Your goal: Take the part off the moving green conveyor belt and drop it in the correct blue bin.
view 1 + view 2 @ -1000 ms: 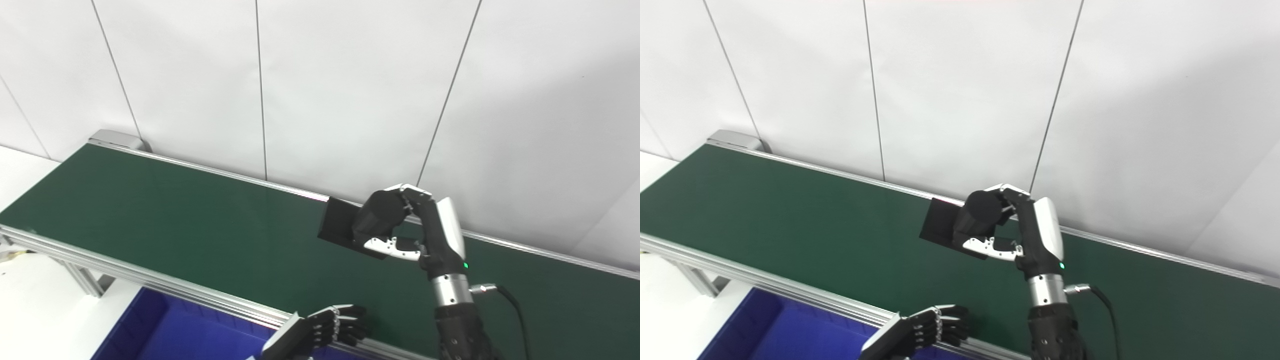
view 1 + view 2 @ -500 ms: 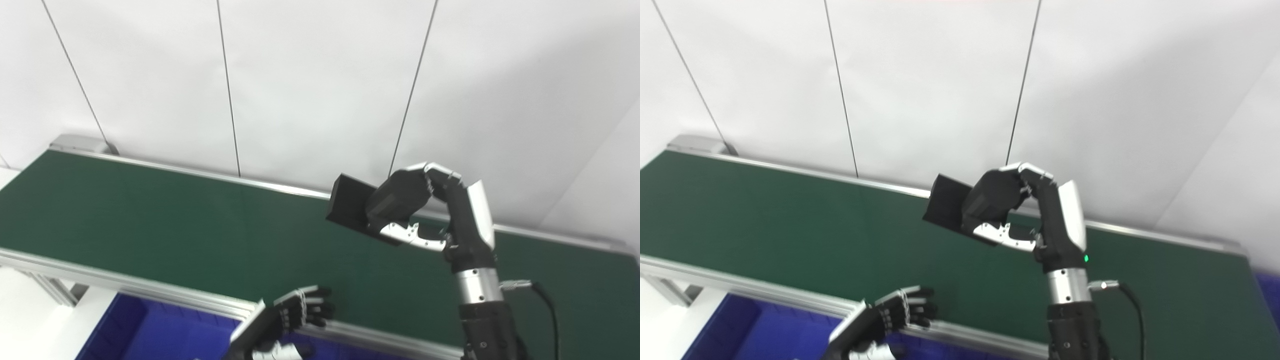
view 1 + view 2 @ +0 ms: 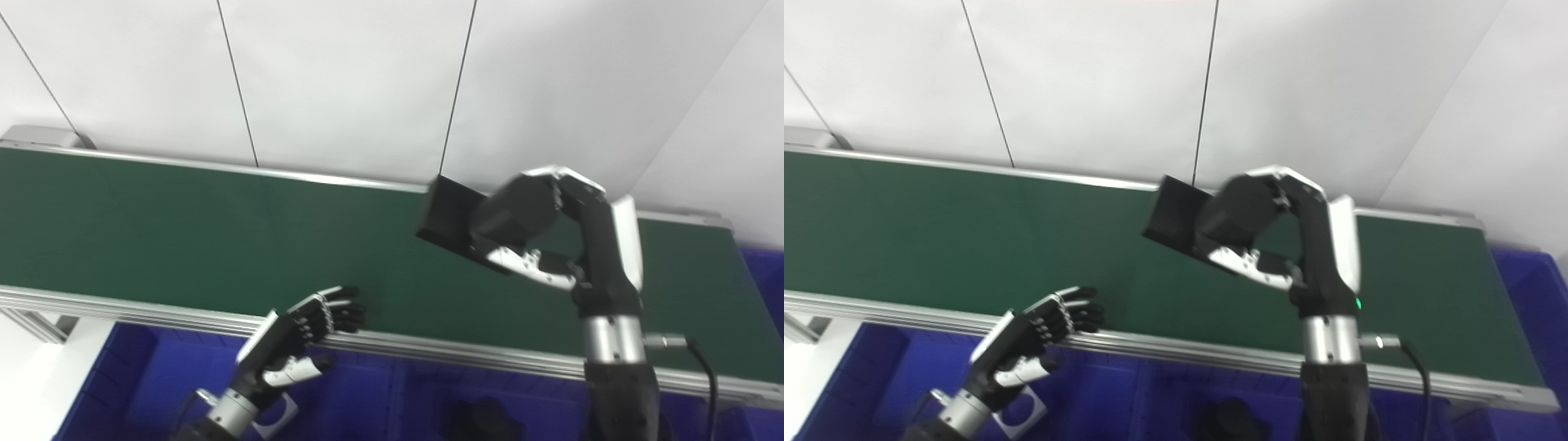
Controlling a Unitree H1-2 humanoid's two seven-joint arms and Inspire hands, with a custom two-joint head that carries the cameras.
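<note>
In the left eye view I saw my right hand point(image 3: 533, 226) raised above the green conveyor belt point(image 3: 184, 226), its fingers point(image 3: 520, 205) and thumb gripping the thick round boss of a black part with a flat plate. The part sat tilted, clear of the belt surface, over the belt's far edge toward its right end. My left hand point(image 3: 306, 324) hung by the belt's near rail point(image 3: 153, 312), fingers loosely curled and spread, holding nothing; its fingertips lay at the rail, though I could not tell whether they touched it. Below the rail ran the blue bin point(image 3: 141, 386), with a dark lump point(image 3: 484, 416) in it that I could not identify. A sliver of a second blue bin point(image 3: 762, 269) showed past the belt's right end, cut off by the frame.

The right eye view gave me more of that right-end bin point(image 3: 1528, 294), its rim and inner wall plain beyond the belt's end. It also showed a white square piece with a round hole point(image 3: 1020, 413) just under the left wrist, only partly seen in the other view. The part's underside stayed hidden by the hand in both views, and the dark lump remained blurred.
</note>
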